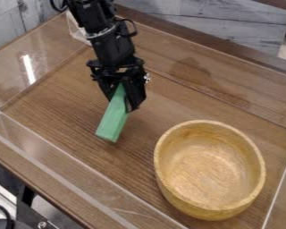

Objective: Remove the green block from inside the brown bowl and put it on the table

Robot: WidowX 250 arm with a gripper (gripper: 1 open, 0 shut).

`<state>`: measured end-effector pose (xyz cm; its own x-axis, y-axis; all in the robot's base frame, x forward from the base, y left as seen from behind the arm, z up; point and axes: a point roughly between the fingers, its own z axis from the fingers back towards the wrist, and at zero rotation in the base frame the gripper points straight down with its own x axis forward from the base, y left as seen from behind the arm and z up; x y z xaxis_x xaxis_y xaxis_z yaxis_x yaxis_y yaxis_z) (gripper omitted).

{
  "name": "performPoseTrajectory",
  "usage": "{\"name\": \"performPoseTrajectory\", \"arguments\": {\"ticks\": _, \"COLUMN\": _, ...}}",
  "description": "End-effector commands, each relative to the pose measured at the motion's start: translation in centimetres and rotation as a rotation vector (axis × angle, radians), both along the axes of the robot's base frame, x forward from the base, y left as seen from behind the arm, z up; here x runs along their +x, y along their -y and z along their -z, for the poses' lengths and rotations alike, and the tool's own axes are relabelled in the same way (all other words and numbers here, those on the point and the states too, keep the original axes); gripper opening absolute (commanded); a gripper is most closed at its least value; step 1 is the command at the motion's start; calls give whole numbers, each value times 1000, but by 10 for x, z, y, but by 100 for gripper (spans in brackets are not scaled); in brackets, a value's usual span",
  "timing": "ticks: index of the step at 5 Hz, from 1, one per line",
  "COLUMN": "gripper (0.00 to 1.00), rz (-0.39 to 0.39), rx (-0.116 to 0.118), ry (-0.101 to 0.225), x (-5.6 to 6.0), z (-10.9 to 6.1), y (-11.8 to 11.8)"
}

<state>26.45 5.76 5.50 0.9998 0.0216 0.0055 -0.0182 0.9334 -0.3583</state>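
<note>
A glossy brown wood-grain table (62, 98) fills most of the frame, edged by low clear plastic walls (62, 183), with a pale marbled surface showing in the upper right corner.

The green block (113, 117) sits left of centre, tilted: its upper end is pinched between the dark fingers of the gripper (121, 95), and the bar slants down and to the left from there, its lower end at or just above the tabletop; whether it touches cannot be told. The block hangs directly beneath the gripper, most of its length exposed below the fingertips.

The gripper is clamped narrowly on the block's top end and points steeply downward. Its black arm (97, 31) rises from it toward the upper left of the frame.

The brown bowl (210, 168) stands in the lower right, upright, empty, its thick rim and grain plain to see. It lies clearly apart from the block, with bare table between them.
</note>
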Motion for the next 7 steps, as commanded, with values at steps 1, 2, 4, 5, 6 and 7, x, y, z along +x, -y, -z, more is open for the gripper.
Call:
{"name": "performPoseTrajectory", "arguments": {"ticks": 1, "gripper": 0, "rz": -9, "rx": 21, "ry": 44, "x": 9, "z": -12, "y": -8}}
{"name": "performPoseTrajectory", "arguments": {"ticks": 2, "gripper": 0, "rz": -9, "rx": 20, "ry": 40, "x": 10, "z": -12, "y": -9}}
{"name": "performPoseTrajectory", "arguments": {"ticks": 4, "gripper": 0, "rz": -10, "rx": 17, "ry": 31, "x": 11, "z": -12, "y": -11}}
{"name": "performPoseTrajectory", "arguments": {"ticks": 5, "gripper": 0, "rz": -11, "rx": 16, "ry": 27, "x": 11, "z": -12, "y": -11}}
{"name": "performPoseTrajectory", "arguments": {"ticks": 6, "gripper": 0, "rz": -11, "rx": 14, "ry": 24, "x": 11, "z": -13, "y": -12}}
{"name": "performPoseTrajectory", "arguments": {"ticks": 7, "gripper": 0, "rz": -11, "rx": 12, "ry": 21, "x": 12, "z": -13, "y": -12}}
